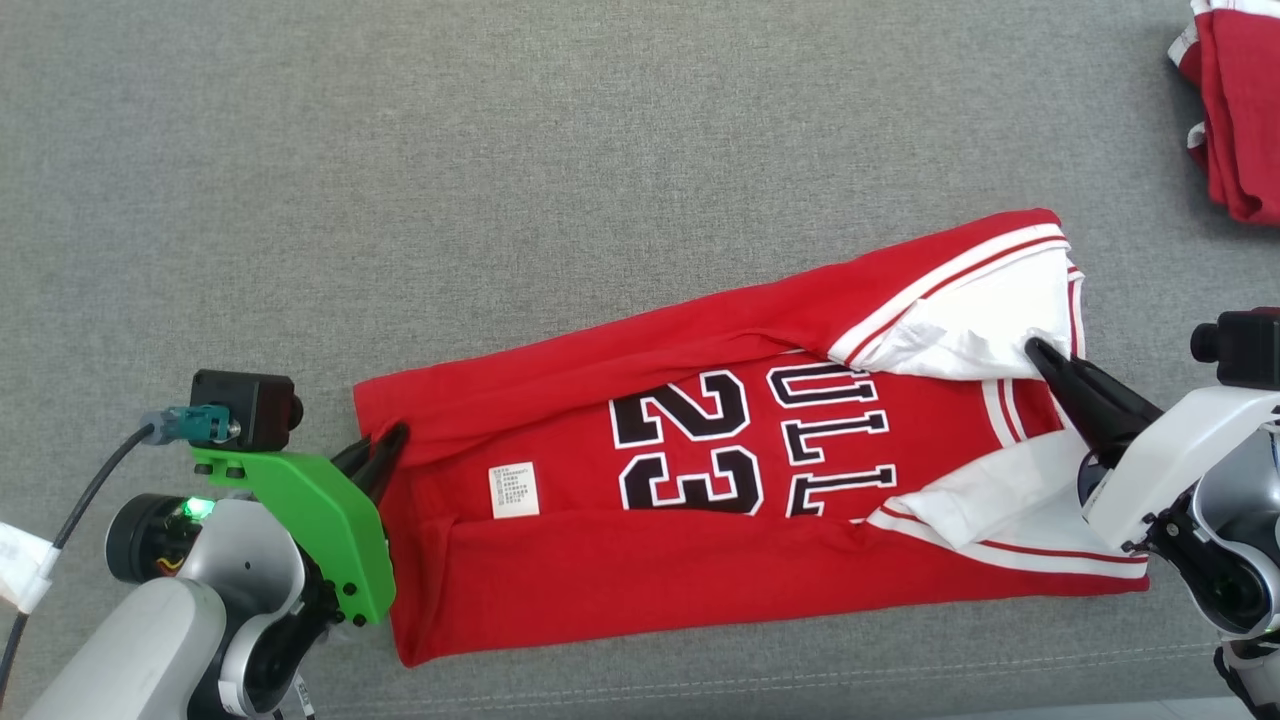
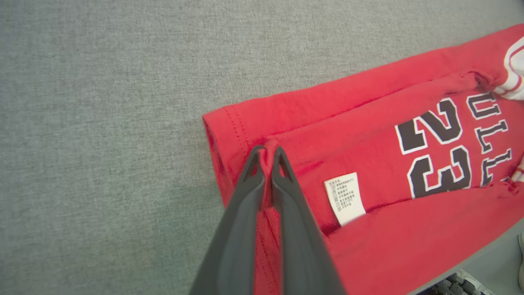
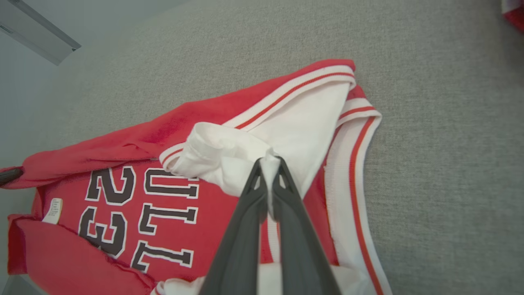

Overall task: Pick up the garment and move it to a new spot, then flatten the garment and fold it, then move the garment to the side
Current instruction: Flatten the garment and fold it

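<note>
Red jersey garment (image 1: 700, 560) lies flat mid-way across the grey fabric surface (image 1: 500, 150), with both long sides folded in toward the "23" print. The white care label (image 1: 514, 490) is near the hem end. Left gripper (image 2: 268, 150) is clamped on a pinch of red cloth at the hem end. Right gripper (image 3: 270, 160) is clamped on bunched white sleeve fabric at the collar end. Red-and-white clothing pile (image 1: 1235, 110) sits at the top right corner, well apart.
</note>
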Available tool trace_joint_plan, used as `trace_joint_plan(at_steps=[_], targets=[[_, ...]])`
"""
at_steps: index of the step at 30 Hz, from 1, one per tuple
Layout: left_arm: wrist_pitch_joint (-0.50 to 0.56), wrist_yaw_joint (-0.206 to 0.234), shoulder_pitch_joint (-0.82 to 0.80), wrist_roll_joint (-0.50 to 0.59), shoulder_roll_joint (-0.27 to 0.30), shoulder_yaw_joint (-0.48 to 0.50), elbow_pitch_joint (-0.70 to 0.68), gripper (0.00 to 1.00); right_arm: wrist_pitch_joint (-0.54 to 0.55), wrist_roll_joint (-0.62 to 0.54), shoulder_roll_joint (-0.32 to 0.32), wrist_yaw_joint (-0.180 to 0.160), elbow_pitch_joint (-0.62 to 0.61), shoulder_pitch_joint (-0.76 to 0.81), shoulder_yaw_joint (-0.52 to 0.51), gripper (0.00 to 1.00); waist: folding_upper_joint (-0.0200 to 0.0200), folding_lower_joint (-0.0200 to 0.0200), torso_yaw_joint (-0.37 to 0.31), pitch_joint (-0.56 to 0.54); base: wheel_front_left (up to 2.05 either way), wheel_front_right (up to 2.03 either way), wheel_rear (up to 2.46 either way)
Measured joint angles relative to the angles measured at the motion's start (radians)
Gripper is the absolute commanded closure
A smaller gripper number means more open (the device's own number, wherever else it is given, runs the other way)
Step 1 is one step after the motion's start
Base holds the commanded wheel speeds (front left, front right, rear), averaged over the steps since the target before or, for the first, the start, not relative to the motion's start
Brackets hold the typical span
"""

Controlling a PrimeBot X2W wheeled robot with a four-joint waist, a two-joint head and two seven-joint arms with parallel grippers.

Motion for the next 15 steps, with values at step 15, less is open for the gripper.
trace_joint_plan(at_steps=[15], targets=[[0.071,0.027,-0.002,0.009,0.024,-0.03,-0.011,1.0,0.042,-0.042,-0.006,0.0,0.029,0.007,0.038,1.0,0.0,0.0,-0.003,-0.023,0.0,0.0,0.0]])
